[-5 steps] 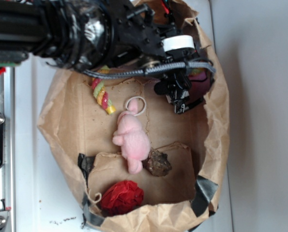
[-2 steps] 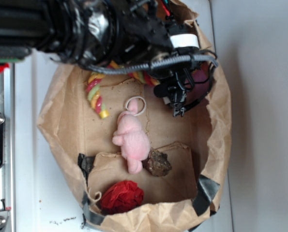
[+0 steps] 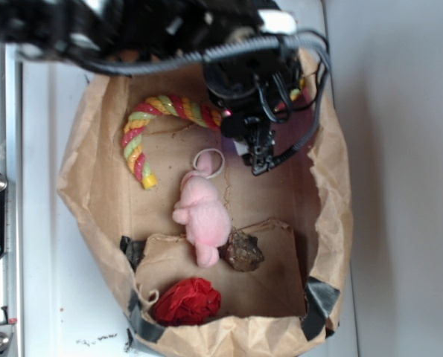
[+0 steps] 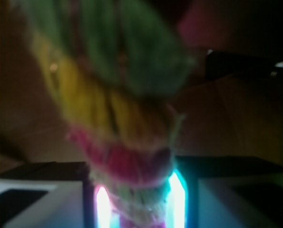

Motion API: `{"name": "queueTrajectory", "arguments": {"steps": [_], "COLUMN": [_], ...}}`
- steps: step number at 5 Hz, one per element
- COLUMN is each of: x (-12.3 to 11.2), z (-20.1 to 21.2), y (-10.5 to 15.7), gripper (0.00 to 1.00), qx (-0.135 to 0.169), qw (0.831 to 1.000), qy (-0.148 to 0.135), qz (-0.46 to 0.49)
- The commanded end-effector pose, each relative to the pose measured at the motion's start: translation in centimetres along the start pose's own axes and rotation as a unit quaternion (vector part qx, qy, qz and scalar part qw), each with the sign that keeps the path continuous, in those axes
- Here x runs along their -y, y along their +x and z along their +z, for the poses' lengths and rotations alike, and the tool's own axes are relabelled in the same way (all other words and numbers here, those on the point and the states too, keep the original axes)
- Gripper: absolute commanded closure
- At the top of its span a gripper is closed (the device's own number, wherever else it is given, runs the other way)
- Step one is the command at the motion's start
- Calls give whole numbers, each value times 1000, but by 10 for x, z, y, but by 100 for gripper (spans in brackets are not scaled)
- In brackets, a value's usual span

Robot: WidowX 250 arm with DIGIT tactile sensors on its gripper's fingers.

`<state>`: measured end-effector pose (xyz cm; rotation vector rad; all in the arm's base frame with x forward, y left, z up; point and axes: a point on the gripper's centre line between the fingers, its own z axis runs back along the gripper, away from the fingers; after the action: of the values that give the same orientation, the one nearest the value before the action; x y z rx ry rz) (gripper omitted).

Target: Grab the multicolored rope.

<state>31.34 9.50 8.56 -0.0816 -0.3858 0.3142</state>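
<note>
Rope coming clear as the arm is pulling away toward 12 o'clock

The gripper (image 3: 257, 152) is sitting a little further toward 9 o'clock than a second ago, and the multicolored rope (image 3: 158, 123) is now showing as a full arch where only its short end was peeking out.

The rope (image 3: 161, 119) is showing fuzzy twisted cotton strands, the bag (image 3: 80, 190) is looking like creased matt brown paper patched with glossy black tape (image 3: 322, 299), the plush (image 3: 203, 214) is looking soft and fleecy, and the ball (image 3: 188, 302) is appearing crinkled red.
</note>
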Motion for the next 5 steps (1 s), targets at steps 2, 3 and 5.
{"name": "queueTrajectory", "arguments": {"steps": [2,3,5], "x": [11,16,29], "z": [89,102,123], "y": [14,6,-11], "gripper": [100,100,100], "qx": [2,7,6], "qw": [999,999,997], "qy": [-20,-22,-48], "qz": [-25,-31,-66]}}
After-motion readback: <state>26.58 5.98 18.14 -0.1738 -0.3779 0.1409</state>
